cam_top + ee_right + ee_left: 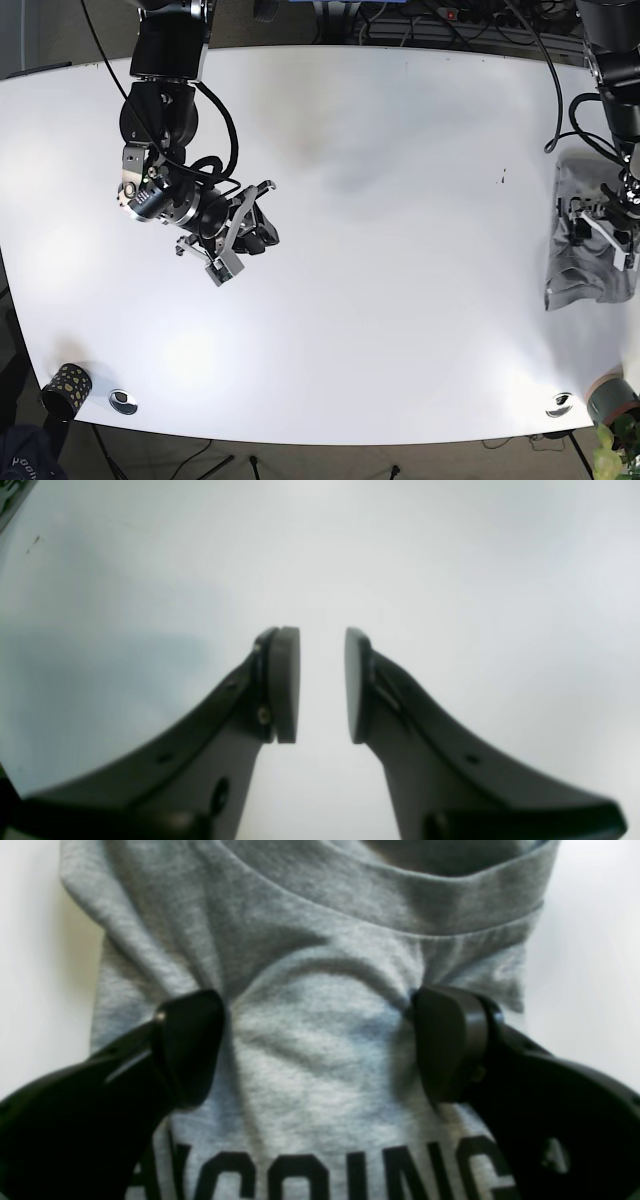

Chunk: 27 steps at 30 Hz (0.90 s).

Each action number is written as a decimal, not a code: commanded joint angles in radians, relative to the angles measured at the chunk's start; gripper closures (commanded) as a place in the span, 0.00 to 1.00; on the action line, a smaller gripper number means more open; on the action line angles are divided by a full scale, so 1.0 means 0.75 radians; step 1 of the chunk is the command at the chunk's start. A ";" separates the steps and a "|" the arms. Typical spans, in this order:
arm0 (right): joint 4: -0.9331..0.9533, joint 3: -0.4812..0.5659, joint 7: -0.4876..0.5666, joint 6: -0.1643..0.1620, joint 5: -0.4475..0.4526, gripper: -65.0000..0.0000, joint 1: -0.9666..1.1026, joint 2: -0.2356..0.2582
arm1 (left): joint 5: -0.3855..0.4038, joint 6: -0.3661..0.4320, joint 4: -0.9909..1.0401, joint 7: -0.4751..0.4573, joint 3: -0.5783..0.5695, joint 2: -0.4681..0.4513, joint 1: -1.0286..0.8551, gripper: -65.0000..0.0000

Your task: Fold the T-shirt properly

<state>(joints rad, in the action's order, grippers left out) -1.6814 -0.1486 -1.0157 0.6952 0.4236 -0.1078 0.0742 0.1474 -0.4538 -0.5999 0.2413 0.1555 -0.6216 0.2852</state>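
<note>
The table [400,250] is bare across its middle, giving wide passage between the arms. The shirt [585,240] lies bunched at one edge under the left gripper [320,1040], whose spread fingers press on its cloth. The right gripper [322,685] hangs over bare surface. A cup [66,385] stands at a near corner.

**Shirt at one edge, arms far apart**

In the base view, the shirt [585,240] lies folded on the surface [400,250] at its right edge. The left gripper [603,222] sits directly over the shirt, its fingers [192,1045] set wide, one to each side of a raised ridge of cloth just below the collar [400,900]. The right gripper [250,235] hangs over the surface's left half, well apart from the shirt. A cup [67,385] stands at the near left corner.
</note>
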 commanded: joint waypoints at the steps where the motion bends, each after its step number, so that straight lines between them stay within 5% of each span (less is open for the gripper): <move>1: -0.042 0.003 0.034 0.004 0.036 0.78 -0.017 -0.006 | -0.204 0.062 0.066 0.197 -0.010 -0.062 -0.044 0.15; 9: -0.046 0.001 0.042 0.004 0.036 0.78 0.014 -0.012 | -0.187 0.029 0.060 0.183 -0.006 -0.203 -0.113 0.15; 14: -0.038 0.003 0.095 0.004 0.036 0.78 0.032 -0.014 | -0.024 -0.098 0.001 0.183 -0.006 -0.269 -0.128 0.21; 19: -0.034 0.003 0.181 0.004 0.032 0.78 0.067 -0.004 | 0.175 -0.110 -0.163 0.183 -0.006 -0.285 -0.193 0.23; 27: -0.075 0.001 0.279 0.004 -0.312 0.78 0.075 -0.002 | 0.387 -0.106 -0.533 0.183 -0.004 -0.248 -0.269 0.23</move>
<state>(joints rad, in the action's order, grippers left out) -1.7149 -0.1452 -0.8680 0.6971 0.2218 -0.0360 0.0692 0.4061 -0.5346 -0.9379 0.3965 0.1429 -0.7837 0.0750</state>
